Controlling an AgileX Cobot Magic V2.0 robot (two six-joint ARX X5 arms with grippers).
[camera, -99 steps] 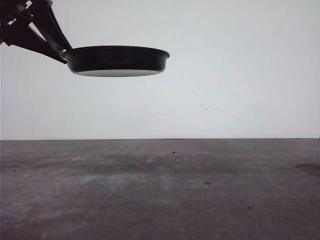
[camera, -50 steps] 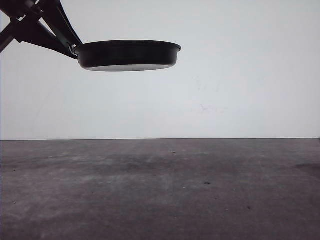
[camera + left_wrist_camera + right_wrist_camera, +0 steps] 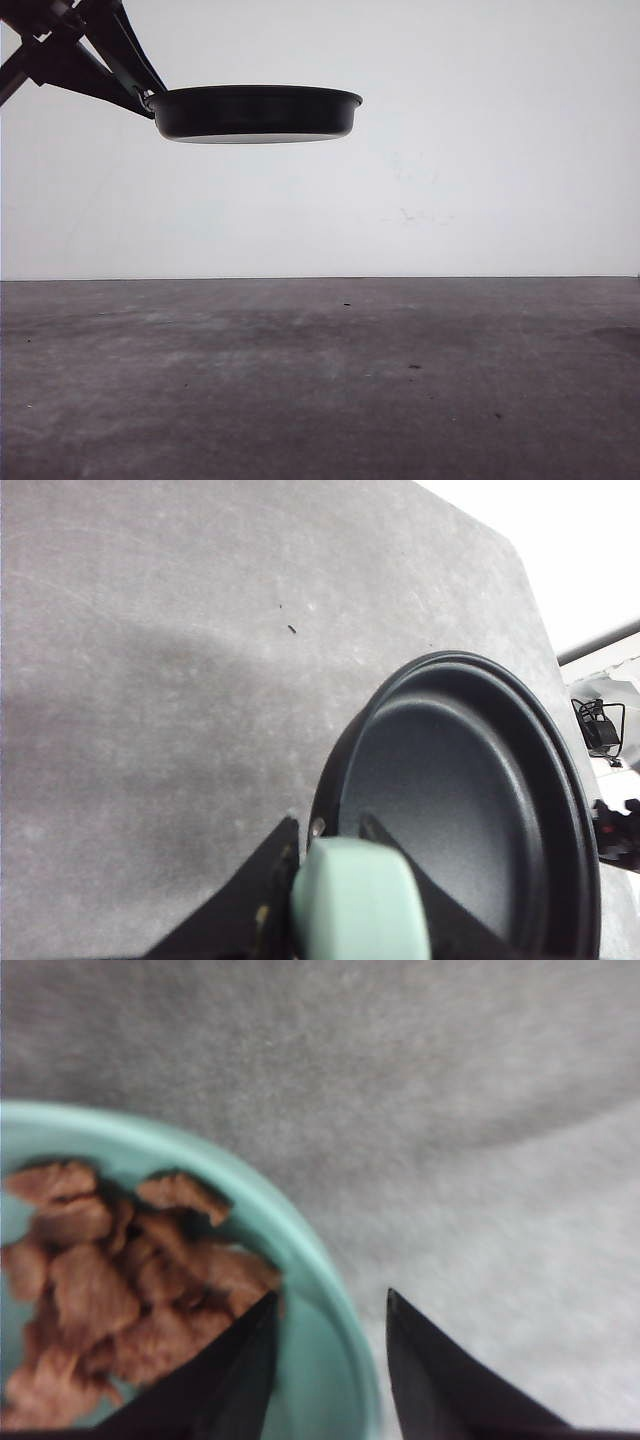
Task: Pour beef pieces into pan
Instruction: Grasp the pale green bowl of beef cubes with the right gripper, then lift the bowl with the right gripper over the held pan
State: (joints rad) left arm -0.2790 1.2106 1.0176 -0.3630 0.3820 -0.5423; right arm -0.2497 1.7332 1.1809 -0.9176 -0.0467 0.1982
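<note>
Here the pan (image 3: 255, 112) hangs high above the desk (image 3: 320, 390), held level by the left gripper (image 3: 140, 97) at its left end. In the front view the pan is a black, shallow round shape seen from the side and slightly from below, with a pale strip of its underside showing along the bottom edge. Dark arm links run up and off the upper left corner from where the pan is gripped. Behind it is a plain white wall, and the dark grey, mottled desk lies well below.

From the left wrist view, the pan (image 3: 470, 810) shows its bare black inside. Its pale mint-green handle (image 3: 360, 900) sits between the black fingers (image 3: 265, 890) of the left gripper (image 3: 350, 905), which are clenched on the handle from either side. The grey desk surface spreads out beneath the pan, far off, with a small dark speck on it.

In the right wrist view, the beef pieces (image 3: 120, 1280) lie as a low heap of orange-brown chunks inside a teal-green bowl (image 3: 300, 1250). The bowl's rim passes between the two black fingers (image 3: 430, 1370) of the right gripper (image 3: 330, 1360): one finger stands inside the bowl beside the meat, the other outside the rim. The fingers appear to pinch the bowl's wall, though the picture is blurred there and the contact itself cannot be made out clearly. Grey desk surface lies beyond the bowl.
</note>
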